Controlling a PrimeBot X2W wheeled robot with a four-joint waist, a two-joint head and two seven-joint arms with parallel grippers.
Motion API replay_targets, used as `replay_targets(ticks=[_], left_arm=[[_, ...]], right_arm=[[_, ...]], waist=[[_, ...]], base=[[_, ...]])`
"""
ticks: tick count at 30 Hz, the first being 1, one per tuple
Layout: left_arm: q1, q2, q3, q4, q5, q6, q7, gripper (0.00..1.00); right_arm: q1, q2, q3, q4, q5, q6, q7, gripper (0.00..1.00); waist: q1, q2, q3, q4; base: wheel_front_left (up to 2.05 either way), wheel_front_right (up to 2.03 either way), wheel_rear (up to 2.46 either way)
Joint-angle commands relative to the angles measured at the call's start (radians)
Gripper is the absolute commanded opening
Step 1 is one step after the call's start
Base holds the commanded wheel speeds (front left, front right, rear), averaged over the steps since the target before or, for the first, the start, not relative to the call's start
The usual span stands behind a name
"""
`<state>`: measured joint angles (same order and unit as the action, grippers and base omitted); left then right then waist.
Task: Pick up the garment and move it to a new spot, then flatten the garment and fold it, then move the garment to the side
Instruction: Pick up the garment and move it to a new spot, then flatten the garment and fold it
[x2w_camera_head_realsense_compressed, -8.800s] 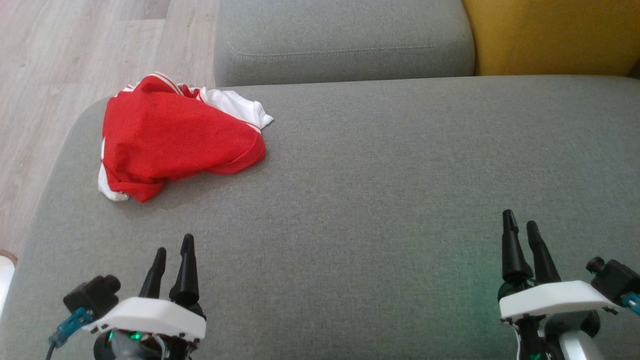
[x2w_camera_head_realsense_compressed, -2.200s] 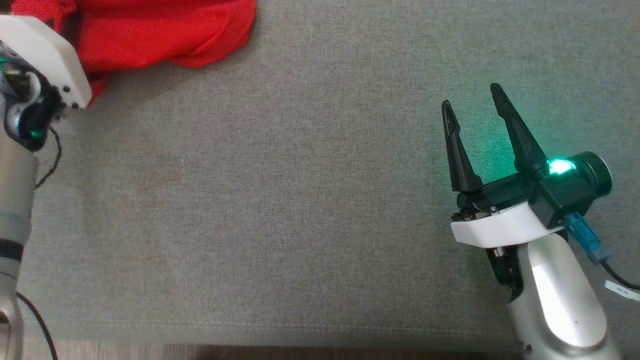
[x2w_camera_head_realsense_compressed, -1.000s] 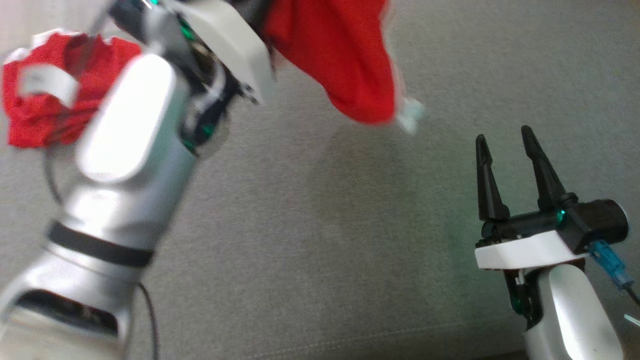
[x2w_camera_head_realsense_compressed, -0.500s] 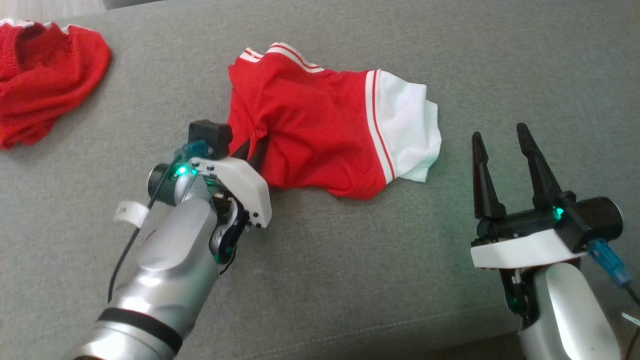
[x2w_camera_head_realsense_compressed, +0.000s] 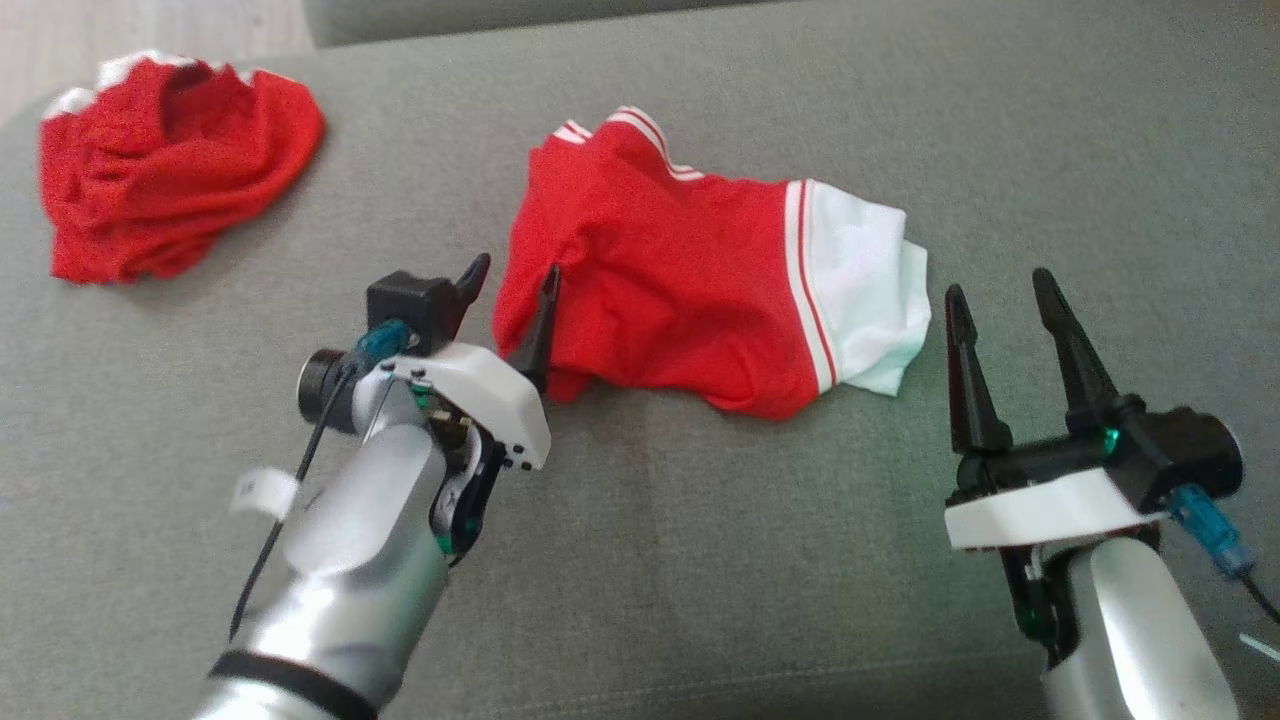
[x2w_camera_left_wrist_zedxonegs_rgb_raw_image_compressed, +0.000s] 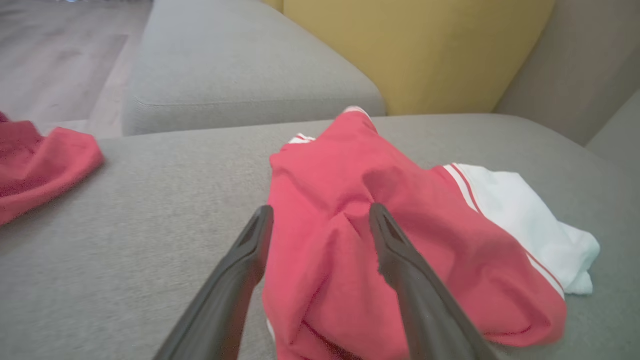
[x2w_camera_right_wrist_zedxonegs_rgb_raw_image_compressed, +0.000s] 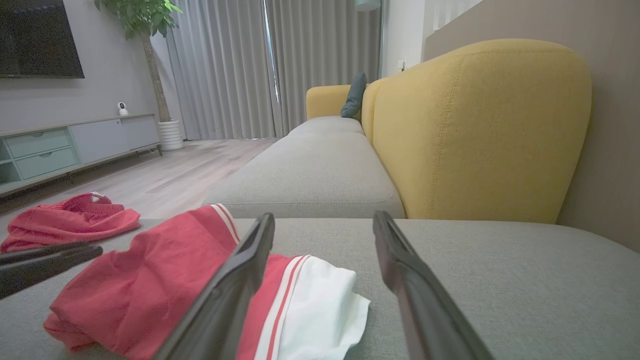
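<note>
The garment, red with a white striped sleeve, lies crumpled in the middle of the grey sofa cushion. It also shows in the left wrist view as the garment and in the right wrist view as the garment. My left gripper is open at the garment's left edge. Its fingers straddle a fold of red cloth without pinching it. My right gripper is open and holds nothing, just right of the white sleeve. In its own view the right gripper points over that sleeve.
A second crumpled red garment lies at the cushion's far left. A yellow backrest and another grey cushion stand behind. Wooden floor lies beyond the left edge. The cushion's front seam runs along the head view's bottom.
My left gripper has opened and let go of the garment, which now rests on the cushion. The head camera has shifted a little. The right gripper stays open.
</note>
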<state>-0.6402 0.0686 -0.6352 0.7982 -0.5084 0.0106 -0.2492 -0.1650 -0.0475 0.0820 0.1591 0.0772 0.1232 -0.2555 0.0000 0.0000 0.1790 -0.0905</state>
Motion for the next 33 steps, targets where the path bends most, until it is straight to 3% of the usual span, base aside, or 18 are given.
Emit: replay_targets(ticks=[1, 9, 19, 33], left_arm=[[0.001, 0.022, 0.052, -0.06, 0.011, 0.013, -0.012, 1.0], [0.279, 0.045, 0.231, -0.368, 0.076, 0.089, -0.012, 1.0], [0.544, 0.036, 0.329, -0.598, 0.17, 0.137, -0.012, 1.0], [0.725, 0.011, 0.414, -0.717, 0.245, 0.127, -0.013, 1.0]], right_arm=[[0.005, -0.003, 0.015, -0.024, -0.008, 0.008, -0.006, 1.0], [0.071, -0.003, 0.002, 0.008, -0.005, 0.008, -0.006, 1.0], [0.148, -0.003, -0.033, 0.023, 0.001, 0.008, -0.006, 1.0], [0.199, -0.003, -0.043, 0.026, 0.025, 0.008, -0.006, 1.0]], waist=[[0.0, 0.0, -0.032, 0.023], [0.0, 0.0, -0.126, 0.07], [0.0, 0.0, -0.183, 0.103], [0.0, 0.0, -0.201, 0.115]], base=[[0.0, 0.0, 0.0], [0.0, 0.0, 0.0], [0.0, 0.0, 0.0], [0.0, 0.0, 0.0]])
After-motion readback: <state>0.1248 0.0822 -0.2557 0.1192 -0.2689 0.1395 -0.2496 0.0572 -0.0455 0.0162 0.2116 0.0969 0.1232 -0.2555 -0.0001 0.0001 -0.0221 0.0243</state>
